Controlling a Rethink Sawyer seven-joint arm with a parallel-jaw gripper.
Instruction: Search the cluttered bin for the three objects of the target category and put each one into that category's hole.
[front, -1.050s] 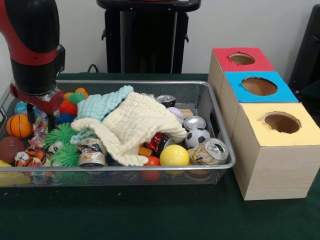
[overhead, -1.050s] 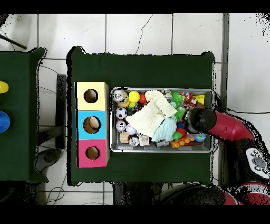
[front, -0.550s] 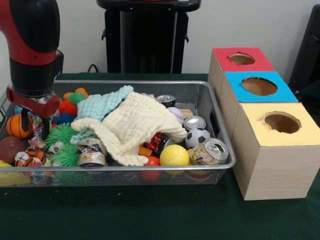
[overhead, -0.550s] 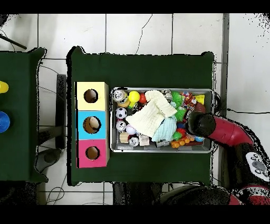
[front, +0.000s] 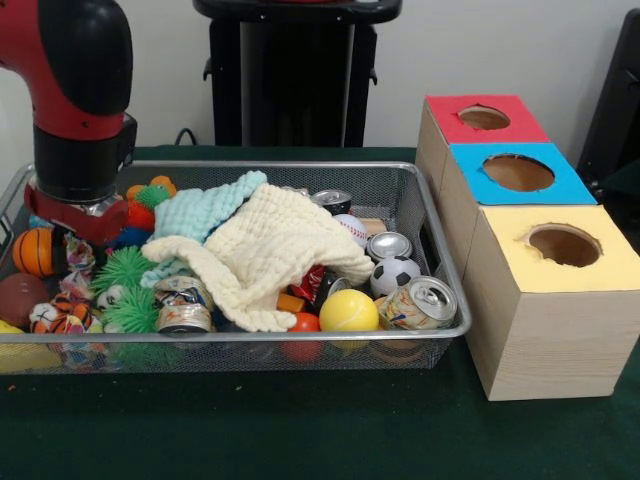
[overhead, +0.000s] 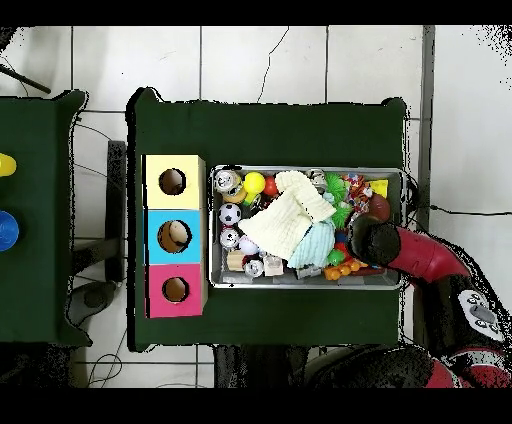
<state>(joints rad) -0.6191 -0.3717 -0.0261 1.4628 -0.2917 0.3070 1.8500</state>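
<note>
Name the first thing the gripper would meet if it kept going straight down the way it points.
Probably the colourful knotted toy beside the green spiky ball at the bin's end; the gripper hangs right above it, though depth is unclear.

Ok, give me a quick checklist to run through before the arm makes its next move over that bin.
1. Gripper over the bin's toy end, by the basketball and green spiky ball: ok.
2. Gripper open or shut, holding anything: cannot tell, the arm hides it.
3. Red hole, blue hole and yellow hole unblocked from above: ok.
4. Yellow cloth and blue cloth cover the bin's middle, may hide targets: not ok.
5. Cans and soccer ball at the box end lie exposed: ok.
6. Mesh bin level on the table: ok.
</note>
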